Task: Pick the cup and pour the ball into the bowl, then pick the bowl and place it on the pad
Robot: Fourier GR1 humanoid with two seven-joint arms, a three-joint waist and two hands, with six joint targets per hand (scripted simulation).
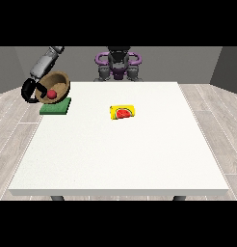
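front view: black fingers [30,90] curled round tilted round wooden bowl [59,83], red ball [51,94] inside, above flat green pad [56,107]

The hand at the view's left [30,90] has its fingers curled round the rim of the wooden bowl [59,82]. The bowl is tilted, its opening faces the camera, and the red ball [52,94] lies inside it. The bowl is above the green pad [57,108], near the table's [120,154] left edge. A yellow cup [122,112] lies on its side near the table's middle.
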